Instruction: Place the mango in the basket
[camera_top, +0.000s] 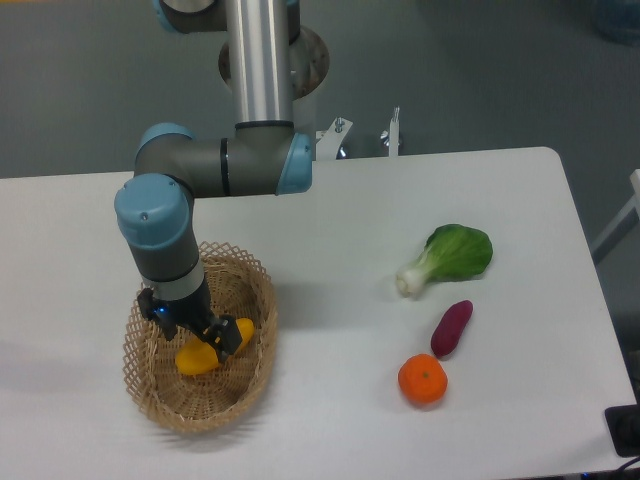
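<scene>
One mango (203, 354) lying inside the one wicker basket (255, 372), my gripper (203, 336) down on it, grip state I cannot tell, one bok choy (452, 256), one sweet potato (451, 328), one tangerine (422, 379) on the table (330, 250).

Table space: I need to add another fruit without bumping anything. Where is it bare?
Bare: the middle stretch between the basket and the bok choy, and the front edge below the tangerine. Crowded: the right, where the sweet potato lies too, and the basket, holding gripper and mango.
</scene>
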